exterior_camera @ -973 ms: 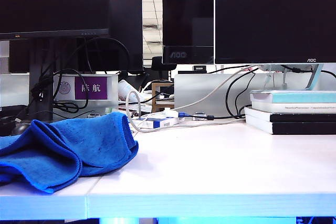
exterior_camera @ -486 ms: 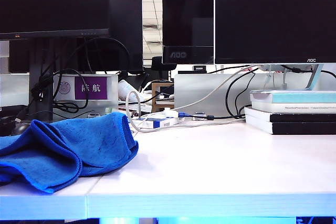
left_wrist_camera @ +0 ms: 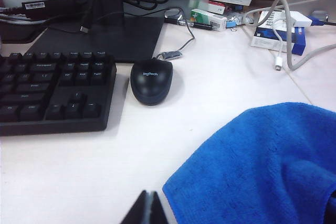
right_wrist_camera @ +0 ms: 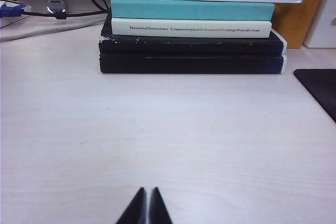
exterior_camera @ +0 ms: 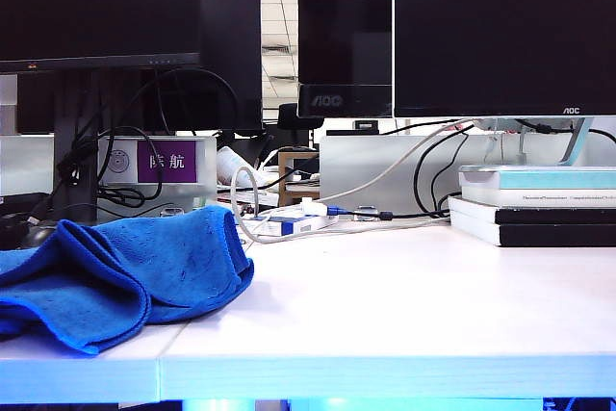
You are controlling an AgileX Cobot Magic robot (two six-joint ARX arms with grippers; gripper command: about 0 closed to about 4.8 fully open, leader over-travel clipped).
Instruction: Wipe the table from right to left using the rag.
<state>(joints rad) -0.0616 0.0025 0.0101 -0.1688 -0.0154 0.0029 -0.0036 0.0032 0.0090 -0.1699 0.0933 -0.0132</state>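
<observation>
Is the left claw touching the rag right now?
Apart. In the left wrist view the shut left claw has pale table showing between its tips and the blue rag's nearest edge.

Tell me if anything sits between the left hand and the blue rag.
Nothing visible does. The left hand, shut, hangs over bare table right beside the rag. The mouse and keyboard lie farther back, off that path.

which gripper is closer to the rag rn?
Left. The left gripper, shut, sits right beside the rag near the mouse. The right gripper, shut, is over bare table facing the book stack; no rag there.
</observation>
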